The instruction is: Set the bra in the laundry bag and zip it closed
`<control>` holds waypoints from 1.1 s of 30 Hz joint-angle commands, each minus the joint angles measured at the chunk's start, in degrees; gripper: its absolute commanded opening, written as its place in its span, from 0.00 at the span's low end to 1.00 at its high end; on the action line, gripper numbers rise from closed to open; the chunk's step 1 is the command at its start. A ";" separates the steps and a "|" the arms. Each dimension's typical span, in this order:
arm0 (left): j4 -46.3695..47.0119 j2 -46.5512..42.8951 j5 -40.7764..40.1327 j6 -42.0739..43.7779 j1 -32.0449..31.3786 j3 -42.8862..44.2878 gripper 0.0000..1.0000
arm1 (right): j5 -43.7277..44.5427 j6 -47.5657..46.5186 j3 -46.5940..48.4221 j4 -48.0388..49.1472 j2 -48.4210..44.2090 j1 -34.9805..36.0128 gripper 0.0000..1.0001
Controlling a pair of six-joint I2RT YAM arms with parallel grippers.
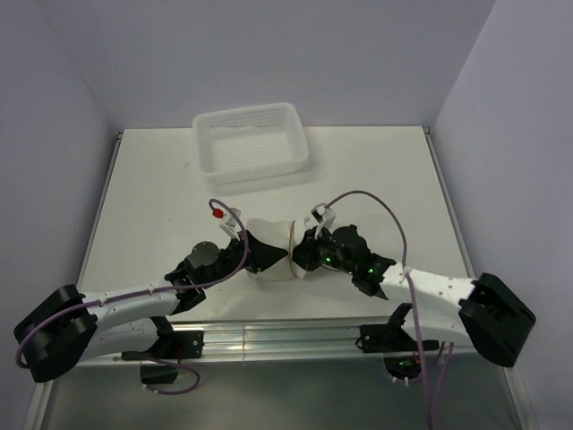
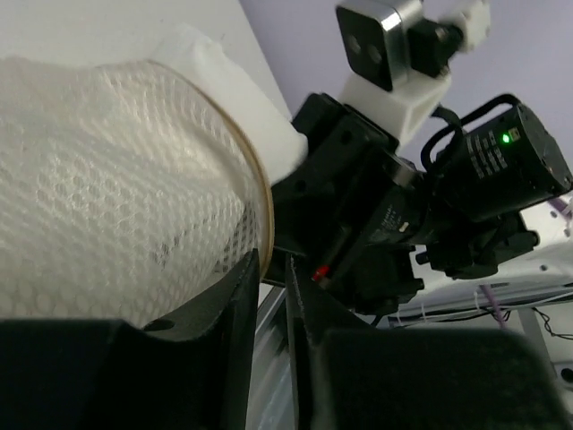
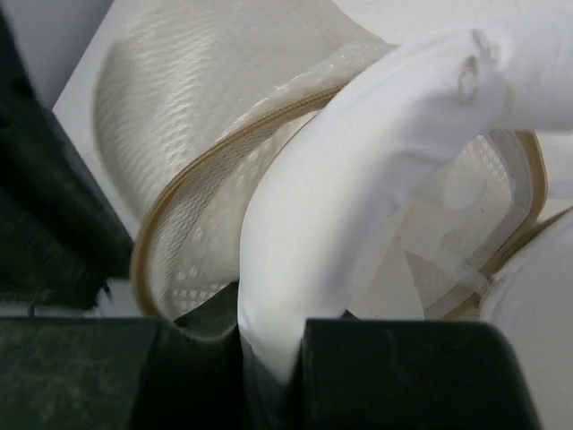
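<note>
Clamping the bra (image 3: pixel 358 179), the right gripper (image 3: pixel 273 358) is judged to be feeding it into the laundry bag (image 3: pixel 197 98), found at lower centre of the top view. Left gripper (image 2: pixel 273 349): jaws narrowly parted at the bag's rim, nothing seen between, presumably placed to steady the mouth.

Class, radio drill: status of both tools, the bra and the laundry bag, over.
Right tool shut on bra. Left tool slightly parted beside laundry bag rim. Bag open, bra hanging over its mouth. Basket far back, not in the way.
</note>
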 commanded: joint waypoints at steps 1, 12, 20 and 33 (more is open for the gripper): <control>6.97 0.73 -0.46 0.31 -0.02 -1.21 0.26 | -0.07 3.28 4.25 13.67 8.26 0.71 0.00; -4.69 -8.84 -10.31 4.18 2.26 -1.66 0.52 | 3.43 0.32 7.76 3.71 11.54 7.31 0.00; -28.35 -10.78 -16.20 10.69 2.09 8.27 0.66 | 3.52 4.35 13.22 0.16 17.33 7.31 0.11; -31.78 -1.02 -15.32 11.22 1.91 15.40 0.60 | 5.71 8.40 5.23 -2.99 5.66 7.40 0.85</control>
